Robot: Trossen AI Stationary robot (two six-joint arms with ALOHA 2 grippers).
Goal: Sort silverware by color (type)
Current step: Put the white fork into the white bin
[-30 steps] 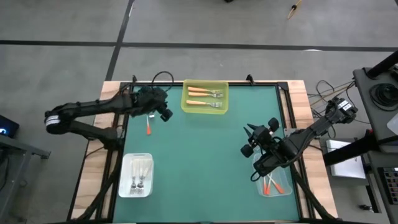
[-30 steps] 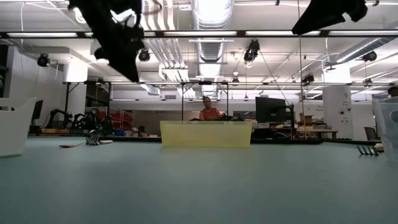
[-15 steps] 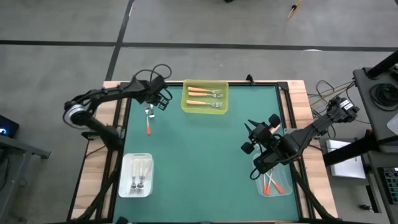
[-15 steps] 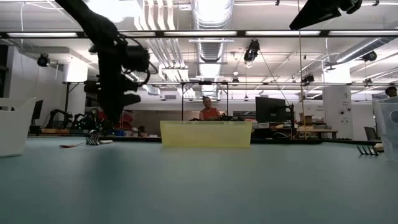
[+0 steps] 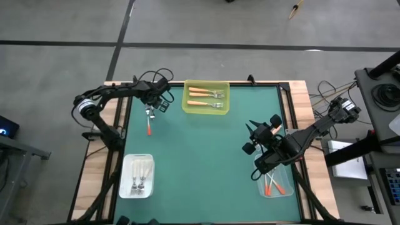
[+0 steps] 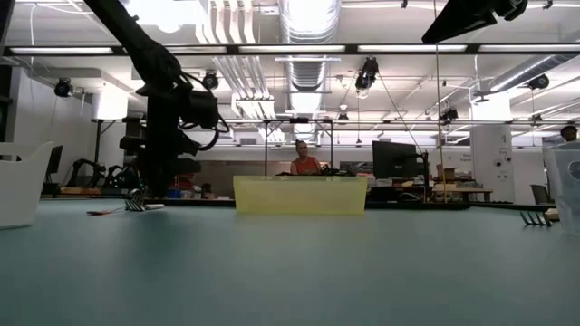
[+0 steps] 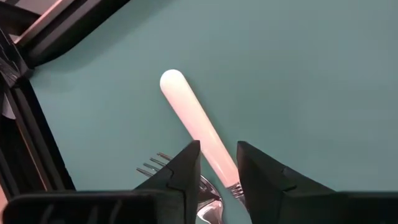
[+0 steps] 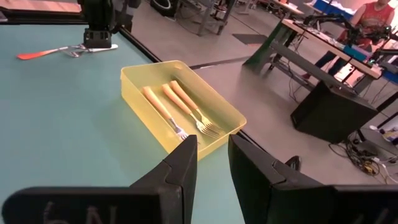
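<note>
Left gripper (image 7: 217,163): we have it low over the white-handled fork (image 7: 196,123) near the table's far-left edge; its fingers stand slightly apart, straddling the handle just above the neck, not yet closed on it.
Neighbours: a second fork's tines (image 7: 153,163) lie just beside the left finger; a red-orange fork (image 5: 149,128) lies close by on the mat (image 5: 206,162).
Step in hand: we judge it the pickup of the white fork; we should close squarely across the handle, keep the pads clear of the other tines, and lift straight up.
Destination: the white bin (image 5: 137,175) at the near left, already holding white forks.
Other bins: the yellow bin (image 5: 206,97) holds light-orange forks; the clear bin (image 5: 275,184) holds red-orange ones.
Right gripper (image 8: 211,165): waiting raised at the table's right side; fingers a little apart, empty.
</note>
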